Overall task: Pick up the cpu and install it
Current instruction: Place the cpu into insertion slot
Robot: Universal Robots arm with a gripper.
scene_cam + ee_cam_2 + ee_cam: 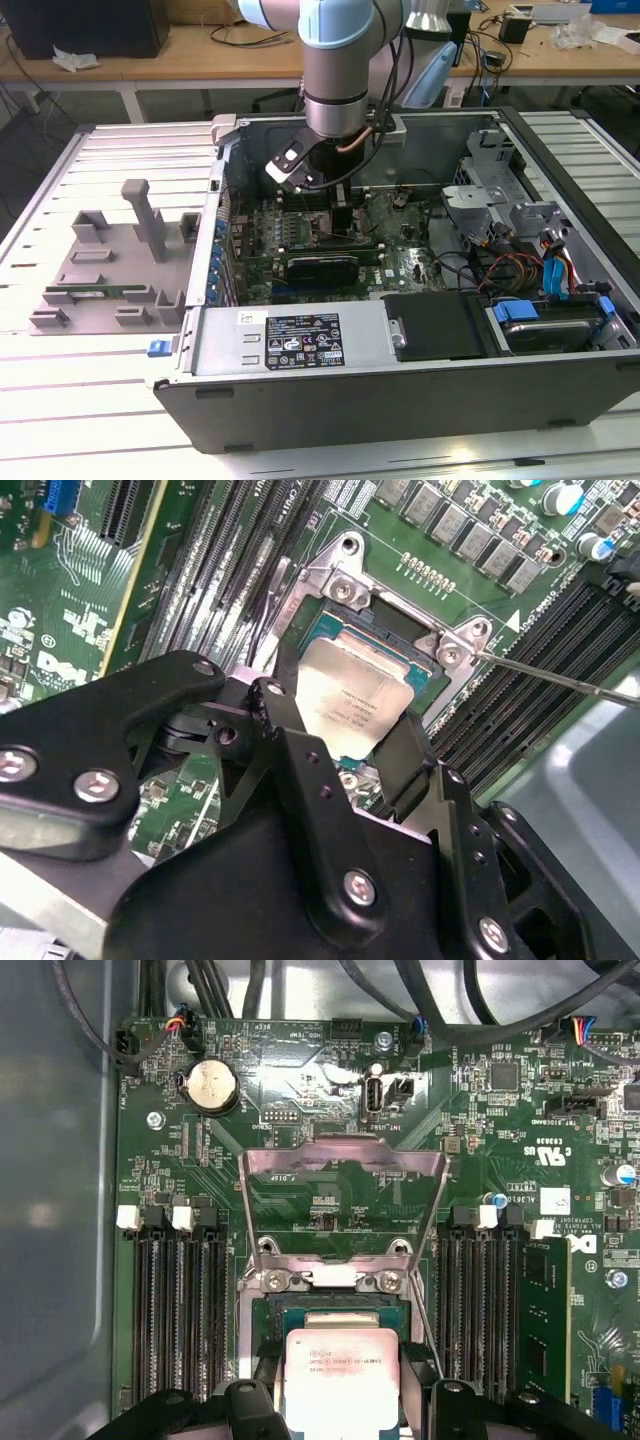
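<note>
Exterior view: the arm [335, 60] reaches down into an open case [400, 400] lying on a slatted table [100, 420]. Its gripper [338, 215] hangs over the motherboard [400, 265], near the case's far wall. A grey fixture [110, 270] sits beside the case, toward the table's edge on the exterior view's left.

Second wrist view: black fingers [290, 740] clamp the cpu [350, 700] by two opposite edges, right at the socket [395, 620]. Whether it is seated cannot be told.

First wrist view: the cpu [342, 1375] sits between the fingers at the socket's near edge. The load plate [340, 1152] stands swung open, with memory slots [180, 1300] flanking the socket on both sides.
</note>
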